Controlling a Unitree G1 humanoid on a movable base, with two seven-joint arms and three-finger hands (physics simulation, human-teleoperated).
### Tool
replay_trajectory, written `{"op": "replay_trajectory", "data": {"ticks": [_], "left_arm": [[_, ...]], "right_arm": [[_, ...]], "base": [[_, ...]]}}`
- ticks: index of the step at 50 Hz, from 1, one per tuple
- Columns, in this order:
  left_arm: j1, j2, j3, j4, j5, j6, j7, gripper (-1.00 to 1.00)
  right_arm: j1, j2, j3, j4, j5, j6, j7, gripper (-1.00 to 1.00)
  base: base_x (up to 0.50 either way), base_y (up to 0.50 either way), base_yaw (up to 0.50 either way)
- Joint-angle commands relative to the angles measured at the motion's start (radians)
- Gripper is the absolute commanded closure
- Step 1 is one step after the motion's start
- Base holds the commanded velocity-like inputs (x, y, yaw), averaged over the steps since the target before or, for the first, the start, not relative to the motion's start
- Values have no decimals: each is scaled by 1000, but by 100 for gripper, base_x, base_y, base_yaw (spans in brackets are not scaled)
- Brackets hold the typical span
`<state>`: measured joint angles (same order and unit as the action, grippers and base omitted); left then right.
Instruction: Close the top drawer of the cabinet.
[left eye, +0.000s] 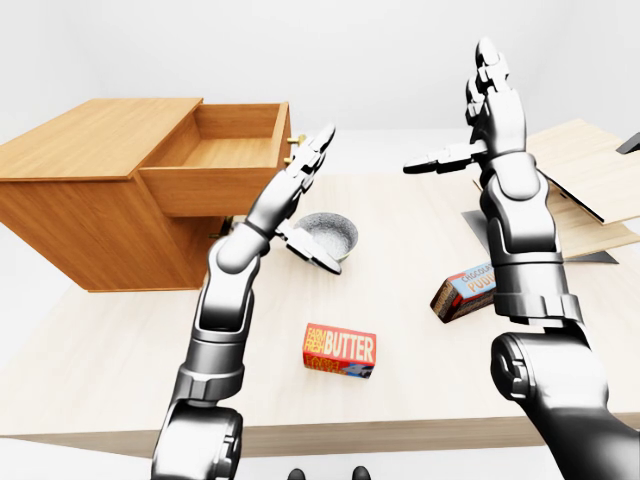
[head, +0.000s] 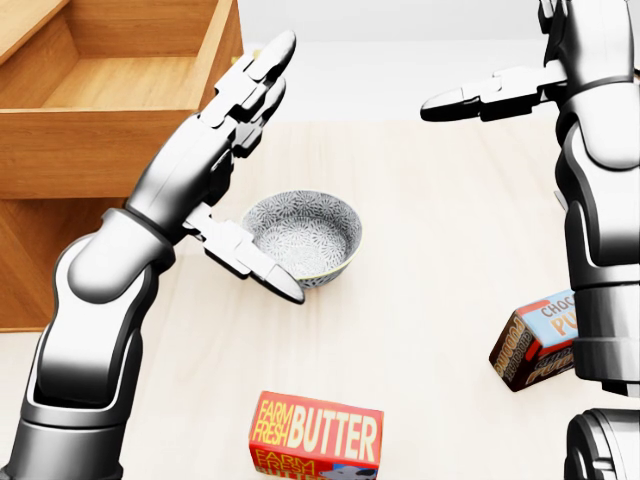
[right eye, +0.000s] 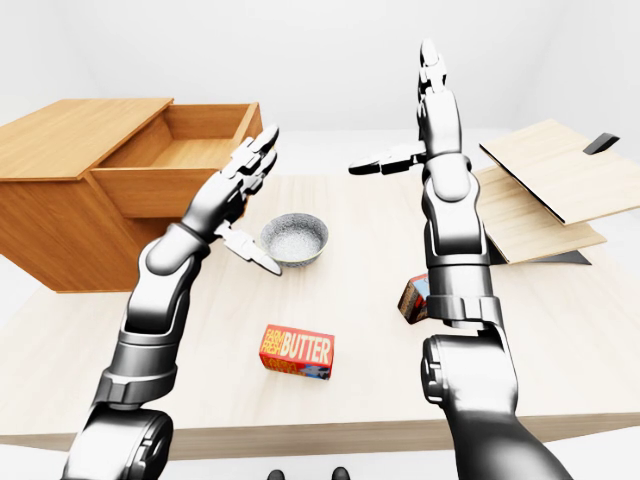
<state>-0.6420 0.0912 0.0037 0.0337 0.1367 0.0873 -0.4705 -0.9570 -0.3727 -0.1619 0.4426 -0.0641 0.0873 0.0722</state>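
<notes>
The wooden cabinet (left eye: 90, 215) stands at the left of the table. Its top drawer (left eye: 205, 185) is pulled out toward the right and looks empty inside. My left hand (head: 235, 165) is open, fingers stretched upward, just right of the drawer's front end and above the bowl; whether it touches the drawer front I cannot tell. The hand hides most of the drawer's handle. My right hand (left eye: 470, 125) is raised high at the upper right, open and holding nothing, far from the cabinet.
A patterned grey bowl (head: 305, 240) sits just under my left thumb. A red butter box (head: 315, 435) lies lower in the head view, and a chocolate pudding box (head: 535, 340) at the right. Wooden boards (right eye: 540, 190) are stacked at the far right.
</notes>
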Motion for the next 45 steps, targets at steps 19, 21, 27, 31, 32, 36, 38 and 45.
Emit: {"op": "replay_trajectory", "data": {"ticks": [19, 21, 27, 31, 32, 36, 38, 45], "left_arm": [[-76, -11, 14, 324, -6, 0, 95, -100], [-79, -9, 15, 343, -5, 0, 106, -100], [-97, 4, 38, 372, -20, 0, 153, -100], [-106, 20, 45, 380, -26, 0, 191, -100], [-109, 27, 47, 386, -23, 0, 201, -100], [-125, 47, 62, 419, -35, 0, 228, -100], [-128, 59, 65, 429, -37, 0, 239, -100], [-118, 87, 77, 412, -47, 0, 246, -100]], "right_arm": [[16, -7, -6, 5, 2, 0, -7, -100], [18, -7, -6, 6, 2, 0, -9, -100], [26, -9, -8, 1, 5, 0, -7, -100], [28, -6, -7, 4, 6, 0, -8, -100], [29, -5, -7, 5, 6, 0, -9, -100], [30, -3, -6, 9, 7, 0, -10, -100], [28, -3, -5, 9, 7, 0, -9, -100], [29, 2, -3, 10, 7, 0, -11, -100]], "base": [[0, 0, 0], [0, 0, 0], [0, 0, 0], [0, 0, 0], [0, 0, 0], [0, 0, 0], [0, 0, 0], [0, 0, 0]]}}
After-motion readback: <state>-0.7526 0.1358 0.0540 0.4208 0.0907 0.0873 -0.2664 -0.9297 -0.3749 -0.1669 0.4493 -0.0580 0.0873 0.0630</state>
